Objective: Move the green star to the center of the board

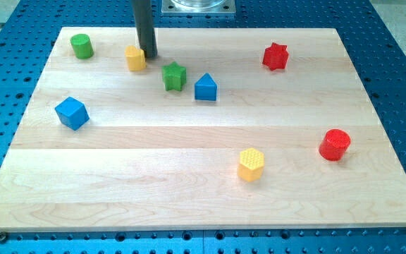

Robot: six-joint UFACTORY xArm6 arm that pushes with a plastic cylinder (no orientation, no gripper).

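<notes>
The green star (174, 76) sits on the wooden board (189, 162), toward the view's top and left of the middle. My tip (149, 55) is up and to the left of the star, a short gap away. The tip is right beside a yellow block (135, 58), on its right side. A blue block with a pointed top (205, 88) lies just to the right of the star.
A green cylinder (82, 46) stands at the top left. A blue cube (72, 113) lies at the left. A red star (275, 57) is at the top right. A red cylinder (335, 144) and a yellow hexagon (251, 164) lie lower right.
</notes>
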